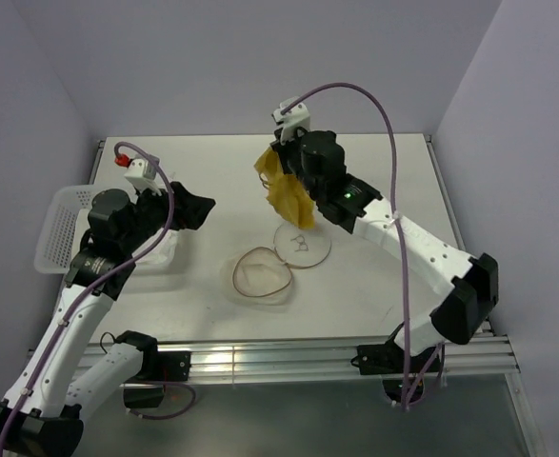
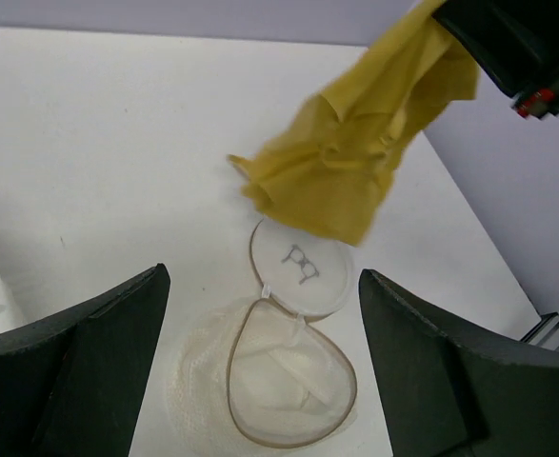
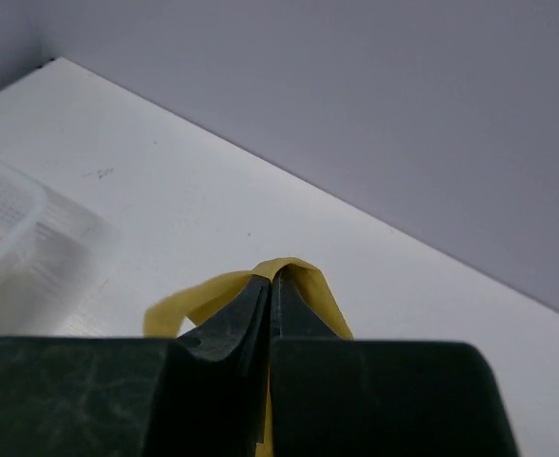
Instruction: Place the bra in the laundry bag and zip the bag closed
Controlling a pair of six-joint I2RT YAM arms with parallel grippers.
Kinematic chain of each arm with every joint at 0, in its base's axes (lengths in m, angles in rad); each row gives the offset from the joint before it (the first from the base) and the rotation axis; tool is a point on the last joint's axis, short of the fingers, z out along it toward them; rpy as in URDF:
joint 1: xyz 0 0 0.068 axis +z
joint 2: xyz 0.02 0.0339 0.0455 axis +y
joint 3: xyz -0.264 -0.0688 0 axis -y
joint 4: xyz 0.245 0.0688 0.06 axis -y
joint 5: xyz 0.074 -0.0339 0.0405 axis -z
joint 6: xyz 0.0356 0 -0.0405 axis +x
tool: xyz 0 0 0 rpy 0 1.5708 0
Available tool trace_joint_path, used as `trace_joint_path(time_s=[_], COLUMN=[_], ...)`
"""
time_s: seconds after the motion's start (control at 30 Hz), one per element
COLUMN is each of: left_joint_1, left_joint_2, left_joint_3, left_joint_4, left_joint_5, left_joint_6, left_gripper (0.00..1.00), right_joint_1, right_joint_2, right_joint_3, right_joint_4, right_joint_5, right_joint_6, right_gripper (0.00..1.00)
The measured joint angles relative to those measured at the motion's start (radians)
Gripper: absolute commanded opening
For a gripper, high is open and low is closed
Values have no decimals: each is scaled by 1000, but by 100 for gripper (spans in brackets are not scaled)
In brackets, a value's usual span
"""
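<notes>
We hold the bra pinched in the closed right claw, dangling below it so it can drop into the unzipped laundry bag; the left claw gapes empty.

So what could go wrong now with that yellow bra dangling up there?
The right fingers pinch only a thin fold of the bra, so it might slip out. It hangs nearer the flipped-open lid than the mouth of the laundry bag, so a drop here could miss. Fabric left over the zipper rim might jam the closing.
</notes>
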Motion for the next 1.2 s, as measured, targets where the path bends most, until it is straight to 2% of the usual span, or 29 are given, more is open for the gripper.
trace_joint_path(time_s=[0.17,0.33,0.43,0.57,0.8,1.03,1.2], left_joint_1=[-1,-34,-74,-117,-189,-363,-573], left_joint_2=[-9,-9,-10,-31,-66,-24,25], left_joint_3=[34,32,22,-51,-115,-113,-114], left_joint_4=[17,60,108,170,197,248,252], left_joint_5=[17,101,162,215,212,69,-224], left_joint_6=[0,0,-6,-36,-66,-68,-31], left_gripper=[90,95,99,99,99,99,99], right_joint_1=[56,77,82,100,152,204,222], right_joint_2=[-111,-204,-257,-307,-303,-277,-258], right_joint_3=[0,-1,-3,5,74,98,98], right_joint_4=[-72,-128,-143,-151,-196,-214,-229], right_joint_5=[-58,-150,-185,-207,-195,-145,-106], right_joint_6=[-98,-113,-102,-53,35,98,127], right_gripper=[0,0,0,0,0,0,0])
